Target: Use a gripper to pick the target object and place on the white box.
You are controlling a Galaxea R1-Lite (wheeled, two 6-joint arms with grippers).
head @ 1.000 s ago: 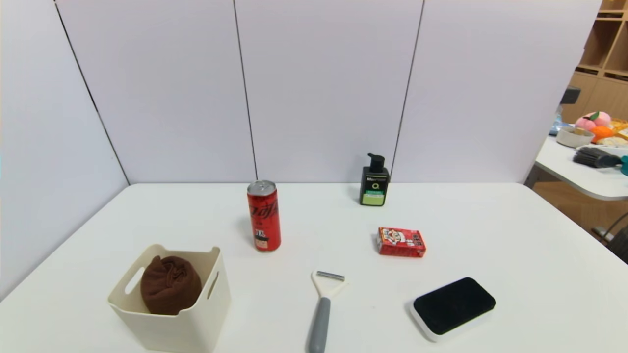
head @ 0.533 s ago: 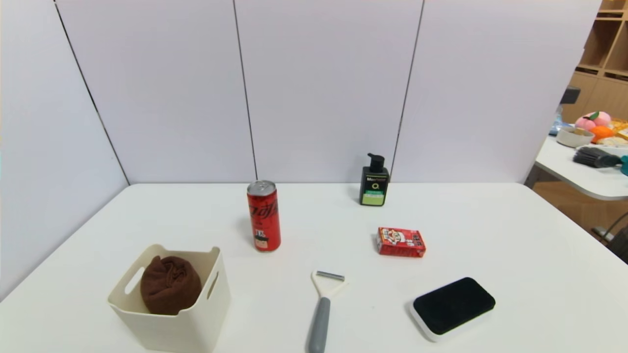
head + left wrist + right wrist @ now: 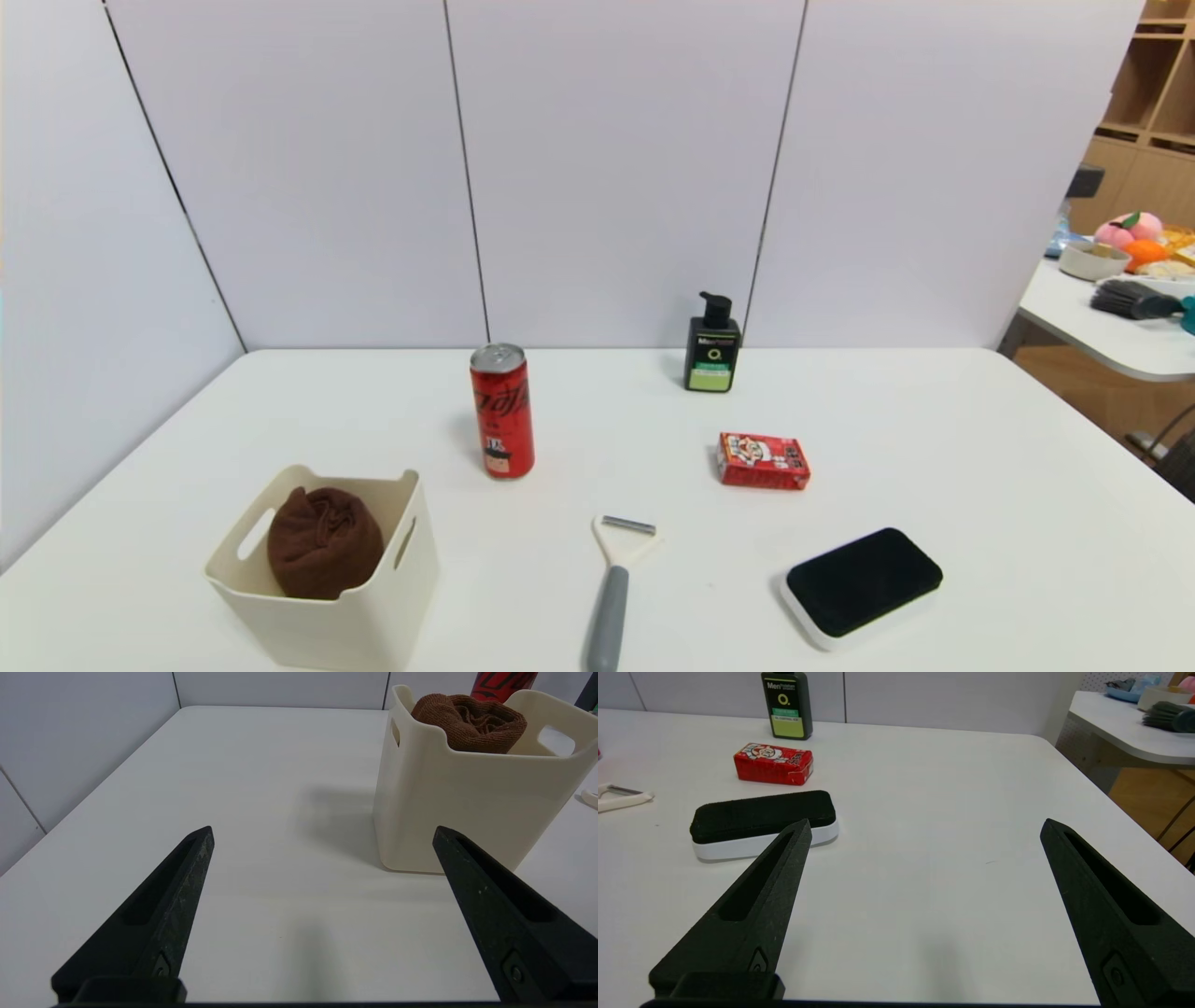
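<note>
Head view shows the brown towel resting inside the white box at the near left of the worktop, so the placing looks done. Both tools, left and right, stand open with nothing between their fingers, over the near side of the worktop. What could still spoil it is a stray sweep of the left one, near the box, knocking the wall and tipping the light bin, or snagging the towel's raised top. Against the earlier head frames, nothing has shifted: towel, box and can match.
</note>
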